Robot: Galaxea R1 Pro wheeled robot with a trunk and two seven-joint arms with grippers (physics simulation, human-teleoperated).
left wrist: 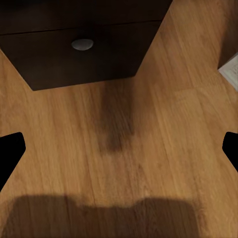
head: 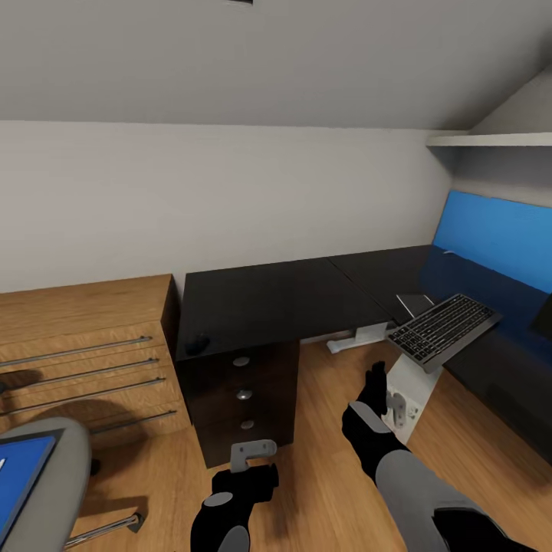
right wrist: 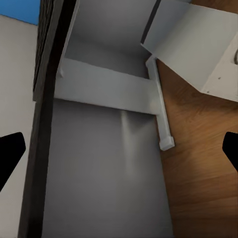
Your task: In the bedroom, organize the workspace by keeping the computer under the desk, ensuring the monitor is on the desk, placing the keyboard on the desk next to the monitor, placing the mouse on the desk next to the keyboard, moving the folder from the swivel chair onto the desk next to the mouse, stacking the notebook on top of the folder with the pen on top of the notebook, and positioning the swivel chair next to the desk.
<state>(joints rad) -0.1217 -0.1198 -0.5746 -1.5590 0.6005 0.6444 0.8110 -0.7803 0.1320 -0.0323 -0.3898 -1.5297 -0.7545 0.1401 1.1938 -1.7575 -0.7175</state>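
Both hands hang empty with fingers apart, left hand point(head: 251, 454) low centre and right hand point(head: 377, 383) beside it, below the keyboard point(head: 445, 328) overhanging the tabletop point(head: 276, 295) edge at right.

The folder point(head: 19, 479) and swivel chair point(head: 46, 491) are cropped at the head view's edge.
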